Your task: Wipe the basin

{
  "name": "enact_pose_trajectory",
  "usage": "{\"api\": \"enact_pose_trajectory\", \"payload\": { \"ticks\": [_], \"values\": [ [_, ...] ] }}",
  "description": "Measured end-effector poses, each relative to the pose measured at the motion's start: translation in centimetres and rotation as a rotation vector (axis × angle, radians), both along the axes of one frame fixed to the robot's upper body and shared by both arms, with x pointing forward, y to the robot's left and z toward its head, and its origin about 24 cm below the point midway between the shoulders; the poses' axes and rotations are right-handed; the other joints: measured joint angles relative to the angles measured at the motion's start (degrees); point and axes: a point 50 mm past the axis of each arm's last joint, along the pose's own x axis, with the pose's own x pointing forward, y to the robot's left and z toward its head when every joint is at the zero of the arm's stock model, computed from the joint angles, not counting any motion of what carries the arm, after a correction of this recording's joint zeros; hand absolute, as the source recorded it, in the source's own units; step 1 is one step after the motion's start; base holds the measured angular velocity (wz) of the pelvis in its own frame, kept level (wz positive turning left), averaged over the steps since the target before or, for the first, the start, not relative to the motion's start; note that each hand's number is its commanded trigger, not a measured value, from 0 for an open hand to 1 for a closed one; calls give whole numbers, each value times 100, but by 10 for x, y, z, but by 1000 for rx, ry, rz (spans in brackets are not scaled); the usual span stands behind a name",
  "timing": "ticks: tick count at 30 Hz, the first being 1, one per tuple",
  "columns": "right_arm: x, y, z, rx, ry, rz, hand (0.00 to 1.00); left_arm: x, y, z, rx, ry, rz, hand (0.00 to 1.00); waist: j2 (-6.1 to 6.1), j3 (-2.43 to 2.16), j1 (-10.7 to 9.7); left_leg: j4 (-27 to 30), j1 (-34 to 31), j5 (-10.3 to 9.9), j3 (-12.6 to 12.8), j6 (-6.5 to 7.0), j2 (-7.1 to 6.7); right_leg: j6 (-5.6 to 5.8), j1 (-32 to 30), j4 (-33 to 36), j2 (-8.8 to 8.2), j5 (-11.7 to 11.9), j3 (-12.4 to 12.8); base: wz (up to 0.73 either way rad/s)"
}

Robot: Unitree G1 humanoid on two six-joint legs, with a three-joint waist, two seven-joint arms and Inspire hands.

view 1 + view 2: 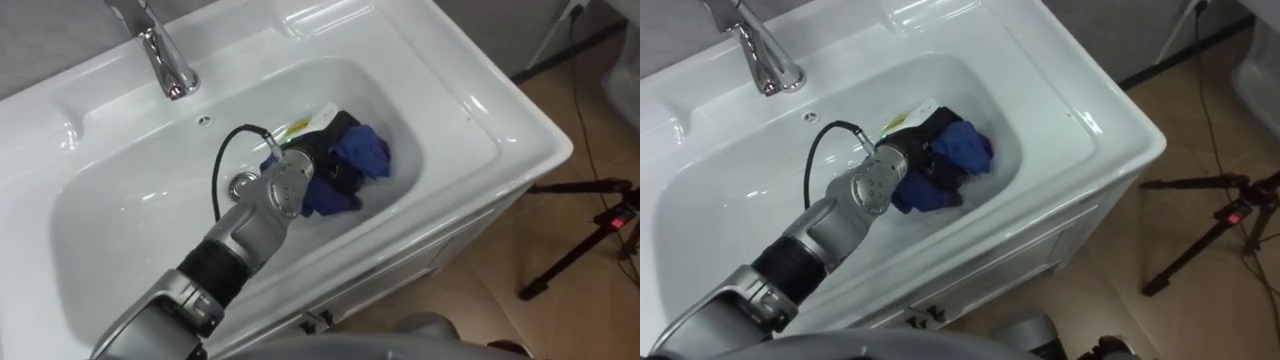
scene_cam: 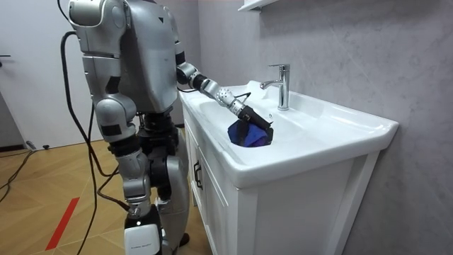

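Eye views: the white basin (image 1: 120, 220) runs lengthwise from lower left to upper right, and the left hand (image 1: 340, 128) lies at its right end in a bunched blue cloth (image 1: 365, 150) (fingers buried in folds; grip cannot be told). Room view: the robot stands at the basin's long front side, left arm reaching in.

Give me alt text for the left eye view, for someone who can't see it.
The robot's left hand holds a bunched blue cloth in a white basin, right of the drain. A chrome tap stands at the back rim.
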Motion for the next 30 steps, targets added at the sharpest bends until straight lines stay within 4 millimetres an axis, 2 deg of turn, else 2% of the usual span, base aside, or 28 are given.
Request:
{"api": "enact_pose_trajectory", "payload": {
  "ticks": [8, 20, 23, 25, 27, 30],
  "values": [
    [-3, 3, -1, 16, 22, 45, 0, -2, -10, 13, -35, -10, -70, 100, -1, 1, -2, 2, -20, 0, 2, 0, 1, -2, 15, 11, 0, 2, 2, 0],
    [-8, 4, -1, 26, 33, 22, 0, -7, -8, 6, -37, -13, -56, 100, -33, 19, 60, 0, 57, 0, 76, 0, 4, 0, 26, -5, 5, 0, 57, -3],
    [-8, 4, -1, 19, 35, -6, 0, -14, -2, -3, -16, -16, -42, 100, -83, 49, 100, -6, 139, 0, 77, 0, 4, 0, 102, -12, 6, -4, 69, -3],
    [-11, 4, -2, 10, 38, -14, 0, -22, 9, -19, 36, -9, -11, 100, -140, 80, 217, -29, 207, 0, 106, 0, 8, -7, 134, -9, 18, -13, 103, -6],
    [-14, 4, -2, 11, 42, -28, 0, -26, 21, -29, 65, 2, 39, 100, -190, 57, 340, -37, 243, 0, 160, 0, 15, -13, 138, -1, 31, -21, 179, -15],
    [-21, 5, -2, 5, 54, -63, 0, -36, 43, -46, 102, 21, 138, 100, -278, 40, 420, -41, 263, 0, 157, -1, 14, -13, 174, 2, 30, -21, 161, 0]
  ]
}}
